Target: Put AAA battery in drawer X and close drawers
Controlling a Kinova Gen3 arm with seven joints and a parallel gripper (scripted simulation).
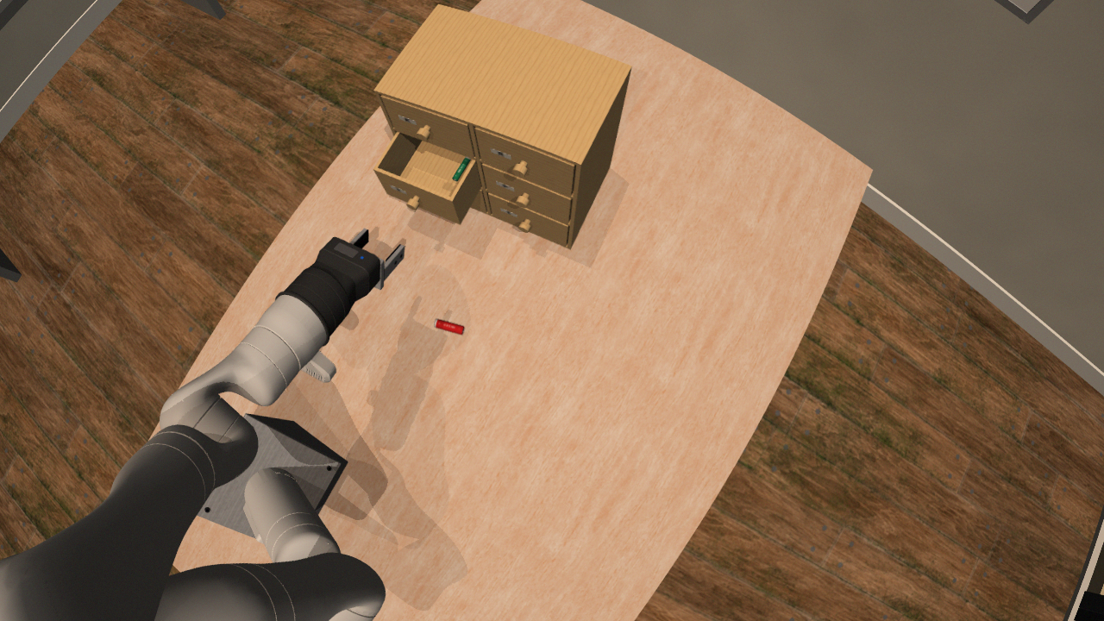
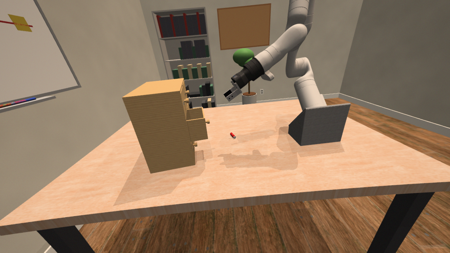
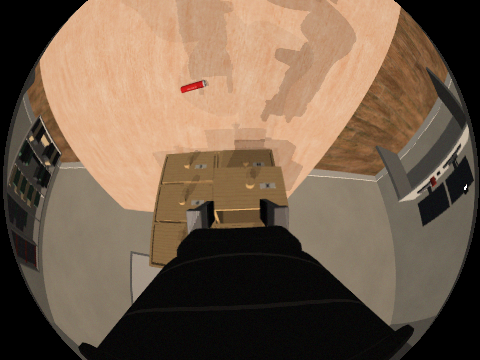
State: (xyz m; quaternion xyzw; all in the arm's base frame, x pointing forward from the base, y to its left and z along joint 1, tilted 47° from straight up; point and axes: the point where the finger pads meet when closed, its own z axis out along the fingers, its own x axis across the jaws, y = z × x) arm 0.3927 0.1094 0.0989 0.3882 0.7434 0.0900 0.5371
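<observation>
The small wooden chest (image 1: 505,77) (image 2: 160,129) stands upright. Its middle drawer in the left column (image 1: 424,194) (image 2: 197,129) (image 3: 232,186) is pulled partly out and looks about level; its label seems to read X in the wrist view. A green battery (image 1: 461,170) lies inside it, along the side wall nearer the other column. My gripper (image 1: 383,239) (image 2: 227,96) (image 3: 237,209) is open and empty, in the air in front of the open drawer and higher than it, clear of the chest. The battery is hidden in the wrist view.
A red battery (image 1: 448,326) (image 2: 232,135) (image 3: 193,86) lies on the table (image 1: 617,347) (image 2: 251,179) in front of the chest. The other drawers look pushed in, with knobs sticking out; the bottom left one is mostly hidden in the top view. The arm's base mount (image 2: 323,125) stands opposite.
</observation>
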